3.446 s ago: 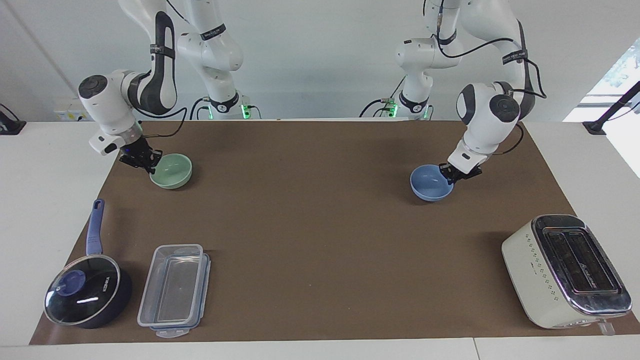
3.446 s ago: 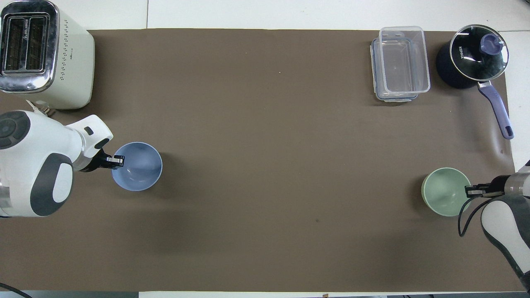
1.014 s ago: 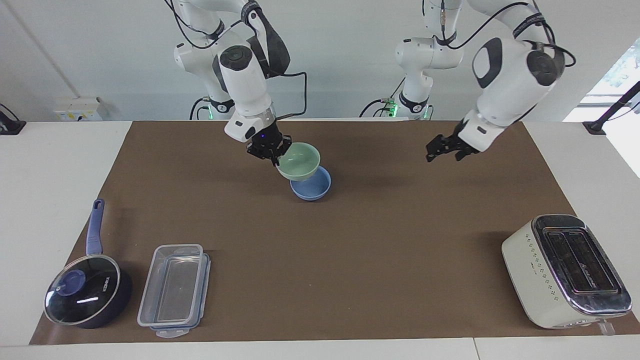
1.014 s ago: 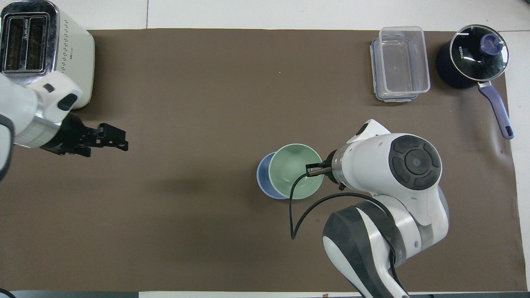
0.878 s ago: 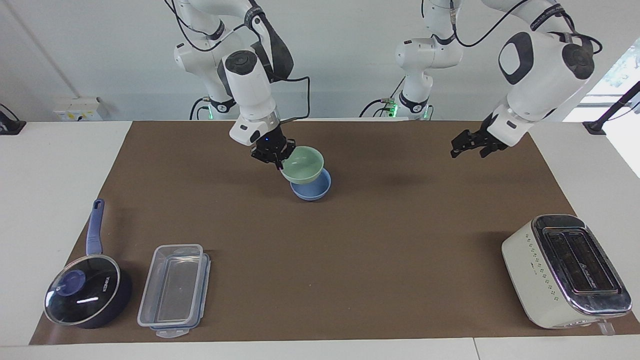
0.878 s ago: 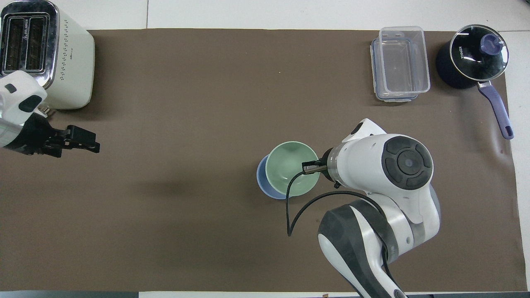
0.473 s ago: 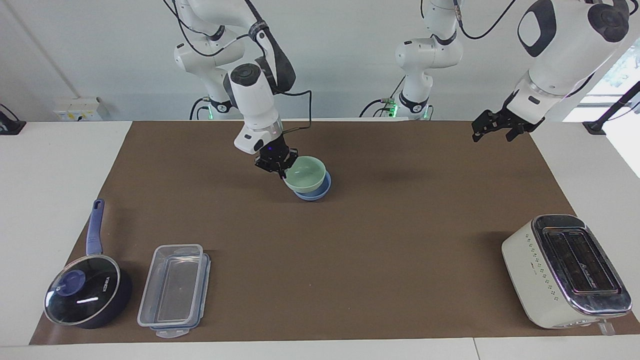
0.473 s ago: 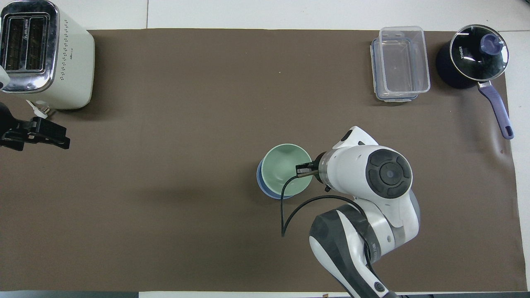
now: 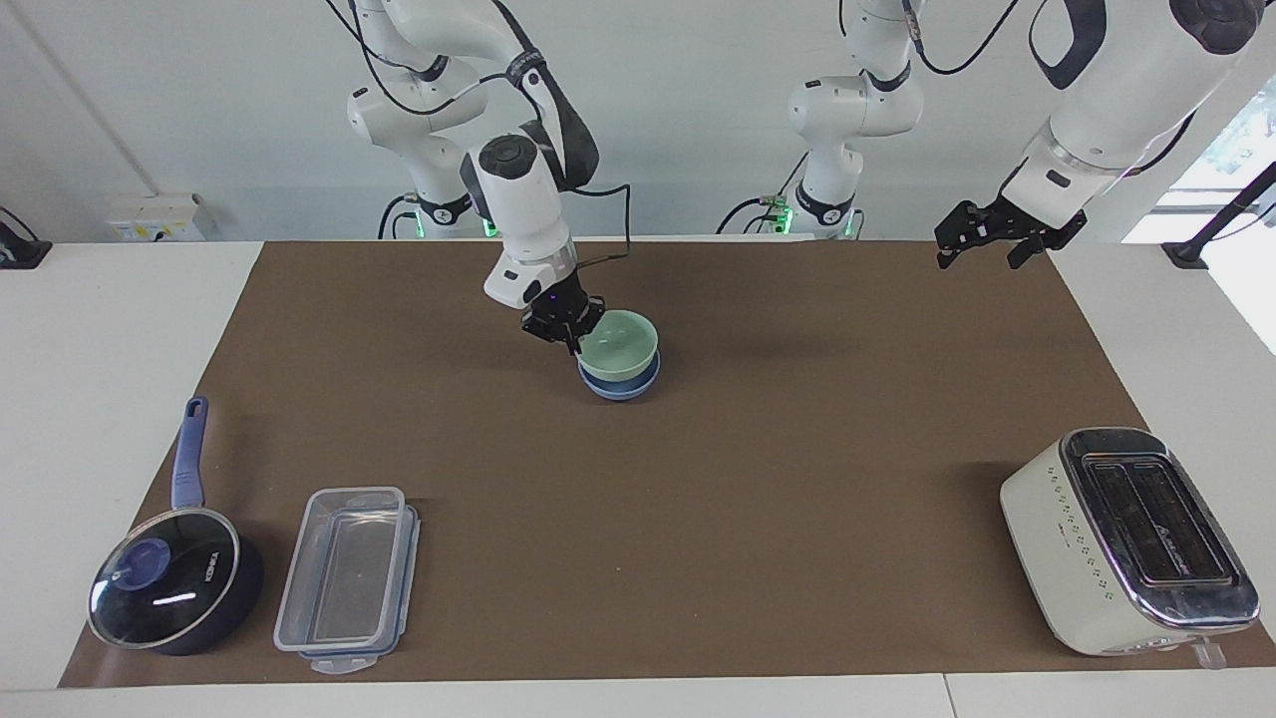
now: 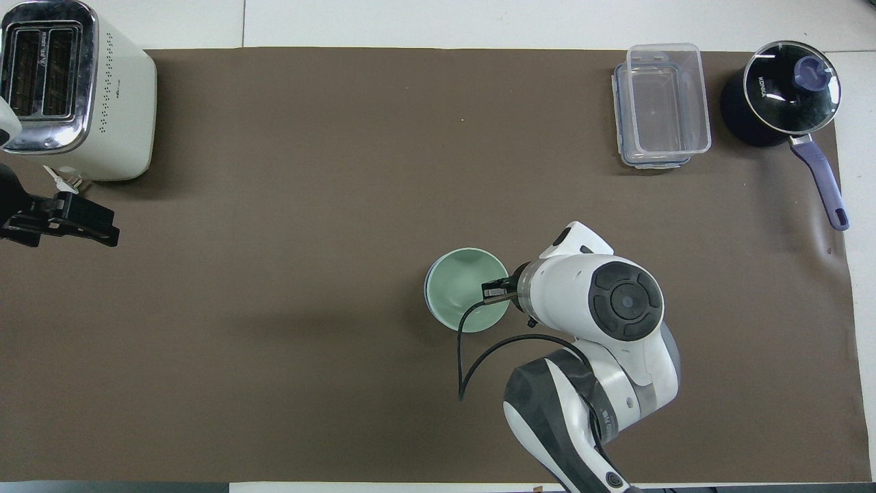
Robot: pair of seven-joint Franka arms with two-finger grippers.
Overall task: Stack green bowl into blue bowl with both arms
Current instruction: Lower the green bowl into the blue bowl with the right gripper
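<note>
- A white table [image 9: 110, 329] carries a brown mat [image 9: 758, 479] over most of its top.
- Toaster [image 9: 1126, 538]: on the mat's corner farthest from the robots, at the left arm's end.
- Saucepan [image 9: 169, 583], lidded: on the corner farthest from the robots at the right arm's end.
- Clear container [image 9: 344, 578]: just beside the saucepan.
- Blue bowl [image 9: 623, 384]: mid-mat, nearer the robots' edge.

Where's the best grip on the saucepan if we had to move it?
Take the saucepan by its long handle, coming straight down from above. The handle sticks out toward the robots with bare mat on both sides, so a tool can likely straddle it. The glass lid covers the rim, which rules out a rim pinch.
</note>
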